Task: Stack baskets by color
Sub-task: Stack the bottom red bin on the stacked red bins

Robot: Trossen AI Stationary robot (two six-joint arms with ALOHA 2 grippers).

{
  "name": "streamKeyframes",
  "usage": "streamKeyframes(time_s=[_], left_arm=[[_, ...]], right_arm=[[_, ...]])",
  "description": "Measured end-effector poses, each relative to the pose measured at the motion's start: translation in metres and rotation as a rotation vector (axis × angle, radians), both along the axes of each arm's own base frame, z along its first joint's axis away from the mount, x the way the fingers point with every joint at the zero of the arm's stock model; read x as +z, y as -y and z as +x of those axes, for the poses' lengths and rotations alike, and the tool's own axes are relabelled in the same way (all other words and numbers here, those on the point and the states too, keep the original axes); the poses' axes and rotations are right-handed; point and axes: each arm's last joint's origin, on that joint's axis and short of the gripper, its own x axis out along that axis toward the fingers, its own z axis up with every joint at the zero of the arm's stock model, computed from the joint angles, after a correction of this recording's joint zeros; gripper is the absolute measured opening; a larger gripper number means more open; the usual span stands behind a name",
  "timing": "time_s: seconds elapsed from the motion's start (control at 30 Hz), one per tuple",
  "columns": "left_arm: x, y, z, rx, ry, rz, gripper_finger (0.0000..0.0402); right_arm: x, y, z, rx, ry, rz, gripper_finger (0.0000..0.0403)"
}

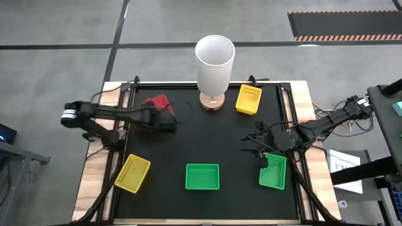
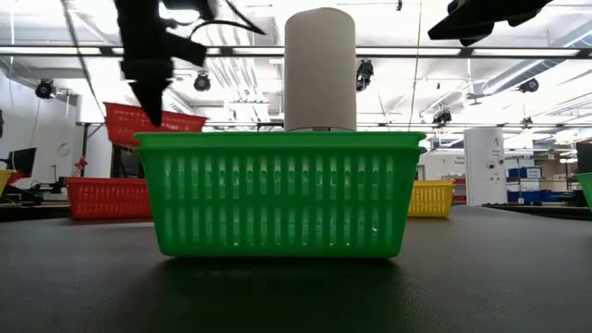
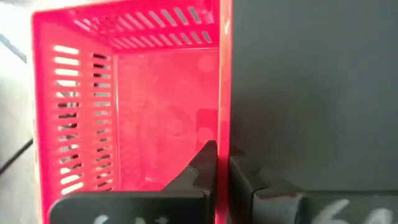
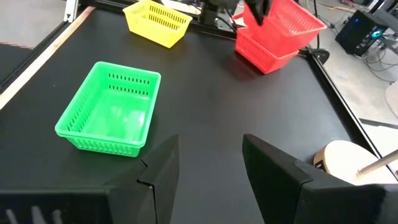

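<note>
My left gripper [image 1: 164,117] is shut on a red-pink basket [image 2: 157,123] that hangs tilted over the table's far left. A second red-pink basket [image 2: 109,197] rests flat on the table below it. One yellow basket [image 1: 249,99] lies at the far right by the white cylinder, another [image 1: 133,172] at the near left. A green basket [image 1: 202,176] lies at the near middle and a second one [image 1: 272,171] at the near right. My right gripper [image 4: 211,168] hangs open above the table's right side, close to that second green basket, touching nothing. My left gripper pinches one side wall [image 3: 219,134] of the red-pink basket, with one finger [image 3: 202,165] inside the basket and the other outside. The fingers come from above, slanting down. The basket is lifted clear and tilted above the other red-pink basket [image 4: 264,51].
A tall white cylinder [image 1: 215,63] on a wooden base [image 1: 212,102] stands at the far middle. The black mat has open room at its centre [image 1: 207,135]. Wooden boards [image 1: 304,107] and arm mounts border both sides.
</note>
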Motion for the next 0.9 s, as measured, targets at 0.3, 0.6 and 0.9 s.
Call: streamKeyframes(time_s=[0.3, 0.6, 0.9], left_arm=[[-0.028, -0.037, -0.062, 0.075, 0.036, -0.059, 0.0], [-0.052, -0.042, -0.083, 0.122, 0.041, -0.11, 0.0], [-0.052, -0.045, -0.078, 0.115, 0.076, -0.101, 0.0]], right_arm=[[0.0, 0.0, 0.0, -0.007, 0.002, 0.014, 0.0166], [0.0, 0.0, 0.0, -0.007, 0.002, 0.013, 0.0166], [0.0, 0.0, 0.0, -0.01, 0.005, 0.022, 0.0166]])
